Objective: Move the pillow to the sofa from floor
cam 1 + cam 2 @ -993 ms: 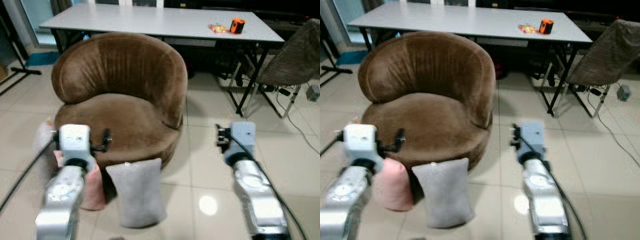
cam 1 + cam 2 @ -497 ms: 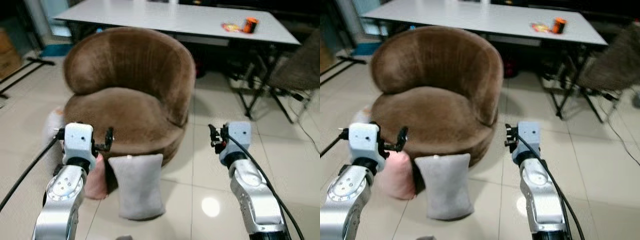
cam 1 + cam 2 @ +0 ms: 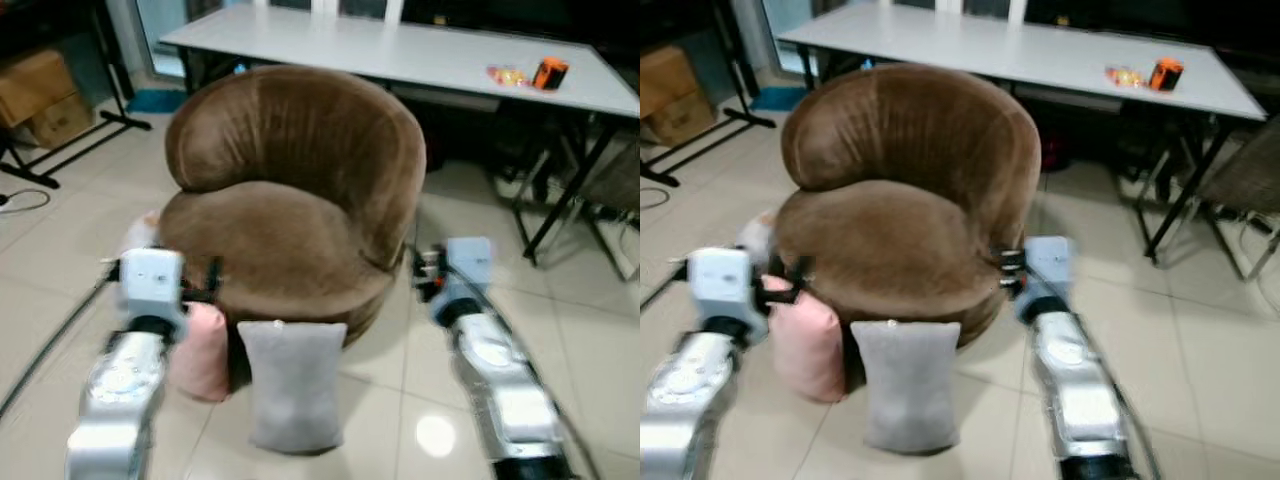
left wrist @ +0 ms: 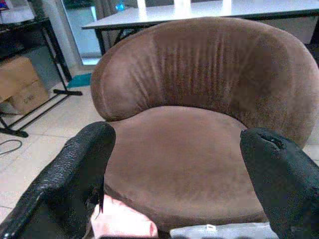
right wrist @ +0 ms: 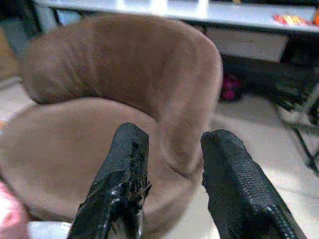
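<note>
Left pincer agape, right pincer parted, both facing sofa

The brown sofa has a bare seat (open from above). Against its front stand a grey pillow and a pink pillow, blocking the floor there.

Pillow before sofa

A pale tiled floor carries a round brown sofa. Against the sofa's front base a grey pillow stands upright on the tiles, with a pink pillow just beside it. Behind the sofa stands a white table, bearing an orange can near its far end from the sofa.
</note>
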Available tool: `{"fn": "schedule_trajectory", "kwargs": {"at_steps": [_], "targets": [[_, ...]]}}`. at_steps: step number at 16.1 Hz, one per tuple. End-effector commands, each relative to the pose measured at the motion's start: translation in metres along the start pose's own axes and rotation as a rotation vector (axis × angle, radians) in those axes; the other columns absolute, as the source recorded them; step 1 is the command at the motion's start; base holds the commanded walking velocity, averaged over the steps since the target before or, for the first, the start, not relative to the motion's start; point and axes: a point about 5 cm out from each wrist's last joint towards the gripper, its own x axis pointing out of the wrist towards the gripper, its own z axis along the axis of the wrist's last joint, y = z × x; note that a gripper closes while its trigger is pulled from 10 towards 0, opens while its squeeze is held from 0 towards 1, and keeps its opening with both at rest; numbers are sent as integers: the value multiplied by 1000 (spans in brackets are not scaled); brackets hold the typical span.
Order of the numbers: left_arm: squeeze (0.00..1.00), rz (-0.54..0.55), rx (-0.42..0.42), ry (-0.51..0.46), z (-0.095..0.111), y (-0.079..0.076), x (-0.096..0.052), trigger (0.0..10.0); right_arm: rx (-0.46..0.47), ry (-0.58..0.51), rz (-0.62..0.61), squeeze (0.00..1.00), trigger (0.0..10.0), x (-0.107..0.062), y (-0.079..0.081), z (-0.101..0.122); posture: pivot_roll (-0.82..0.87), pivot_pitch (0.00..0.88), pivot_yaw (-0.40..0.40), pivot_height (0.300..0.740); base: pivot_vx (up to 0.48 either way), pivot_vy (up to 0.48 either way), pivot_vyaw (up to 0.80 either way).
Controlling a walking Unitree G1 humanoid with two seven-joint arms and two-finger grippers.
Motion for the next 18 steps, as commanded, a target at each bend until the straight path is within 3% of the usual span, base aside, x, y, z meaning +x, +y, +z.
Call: {"fn": "schedule_trajectory", "kwargs": {"at_steps": [1,5,9,18], "targets": [[0,23,11,-2,1,8,-1,10000,30,-1,33,0,10000,4,10,3,-26,0,-24,740,296,0,0],[0,27,14,-7,2,11,0,10000,42,-9,64,0,10000,5,12,4,-27,0,-19,740,293,0,0],[0,23,6,-14,4,9,3,10000,26,-1,55,0,10000,7,12,3,-24,0,-18,740,294,0,800],[0,9,22,-47,7,11,1,10000,70,13,34,0,10000,11,6,2,-10,0,-37,735,225,0,0]]}}
